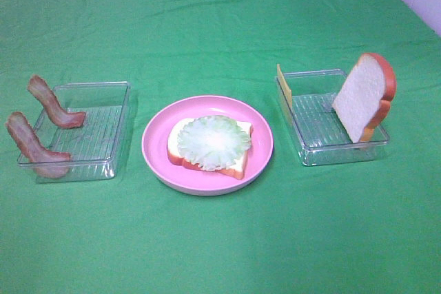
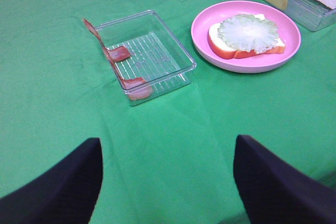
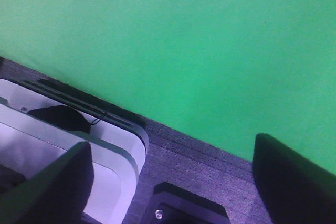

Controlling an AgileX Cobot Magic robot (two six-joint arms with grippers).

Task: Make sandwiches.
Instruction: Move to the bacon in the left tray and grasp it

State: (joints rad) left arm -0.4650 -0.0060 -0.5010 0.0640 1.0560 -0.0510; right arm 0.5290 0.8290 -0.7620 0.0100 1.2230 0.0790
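The left end effector (image 2: 167, 145) is spread wide with nothing between its fingers. It hangs over bare green cloth on the counter (image 2: 173, 114), near the counter's front edge, and faces the food. Just ahead is the left tray (image 2: 176, 42), toward the counter's left edge. Two bacon strips (image 2: 119, 53) are draped over the tray's outer wall, one end inside and one end raised. That raised end looks like the easy place to pinch, judged from how it stands clear of the wall.

The right end effector (image 3: 173, 145) is also fully spread and empty. It is moving over the counter's front edge, above the grey housing (image 3: 58, 145) off the cloth.

In the middle of the counter the pink plate (image 2: 202, 32) carries the sandwich so far. It is one bread slice (image 2: 223, 52) lying flat with a lettuce leaf (image 2: 247, 31) on top. Toward the right edge, the right tray (image 1: 337, 151) props up a cheese slice (image 1: 283, 87) against its left wall. A second bread slice (image 1: 362, 98) leans against its right wall, probably so each can be gripped by its edge.

There is open cloth all round the plate, with clear gaps to both trays. The tray walls are the likeliest thing to snag on.
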